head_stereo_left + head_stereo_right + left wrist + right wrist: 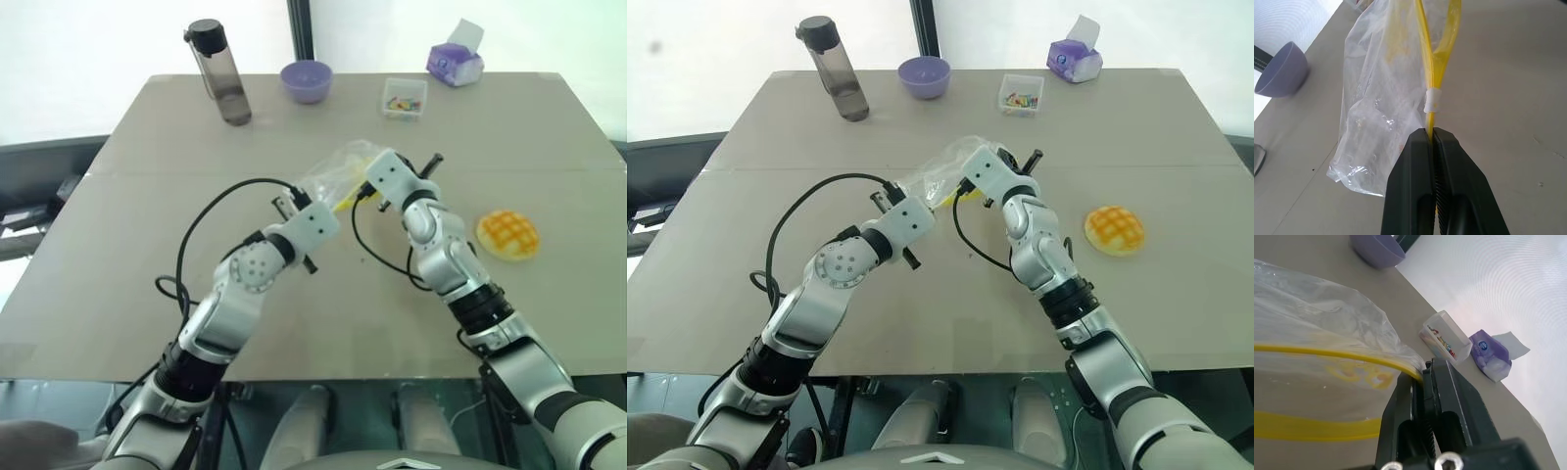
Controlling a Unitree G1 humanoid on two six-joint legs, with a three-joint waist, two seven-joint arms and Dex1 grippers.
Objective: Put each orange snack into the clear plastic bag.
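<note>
Bag status: clear plastic bag (1382,98) is held up off the table (147,304) between both arms, roughly mid-table. Left gripper (1433,138) is clamped tight on the yellow seal strip (1426,58), fingers pressed together with the strip running out between them (small white slider tab sits on the strip just past the fingertips). Right gripper (1422,377) is likewise pinched closed on the bag's yellow edge at the other side, strip leading straight into its jaws. Two yellow lines diverge in the left wrist view, so the mouth looks partly parted; how wide, can't tell. Bag body hangs crinkled between the two grips, and in the head views it shows as a pale translucent bunch (341,166) just beyond the grippers.

Orange snack (507,235) is on the table, on the robot's right side, near the right forearm but apart from it and not touching the bag. Grid-pattern top faces up. It's outside the bag.

Other stuff on the far half of the table: dark water bottle (219,72) upright at far left, purple bowl (307,80) next to it, small clear box (405,98) with colourful bits further right, purple tissue pack (455,63) at the far right edge. All well apart from the bag and grippers.
</note>
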